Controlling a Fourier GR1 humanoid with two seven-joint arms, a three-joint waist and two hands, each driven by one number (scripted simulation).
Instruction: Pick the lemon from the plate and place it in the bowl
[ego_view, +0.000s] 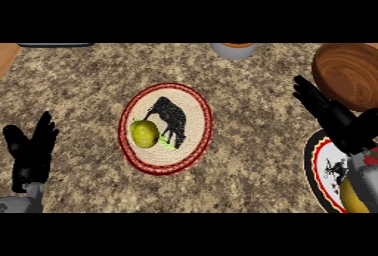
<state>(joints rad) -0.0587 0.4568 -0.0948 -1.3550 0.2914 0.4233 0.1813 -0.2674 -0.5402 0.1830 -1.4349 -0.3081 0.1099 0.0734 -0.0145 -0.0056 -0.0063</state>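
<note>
A yellow-green lemon (145, 133) lies on the left part of a round plate (199, 107) with a red rim and a black animal figure, in the middle of the counter. A brown wooden bowl (347, 75) stands at the upper right, partly cut by the view's edge. My right hand (334, 117) is open, its straight fingers pointing up-left just below the bowl's left side, well right of the lemon. At the lower left, my left hand (31, 152) rests open with fingers up.
A second plate (319, 170) with a red and black rim lies at the lower right under my right forearm, with a yellow thing (353, 197) on it. A grey cup (235, 50) stands at the far edge, a dark flat object (55, 45) at the top left.
</note>
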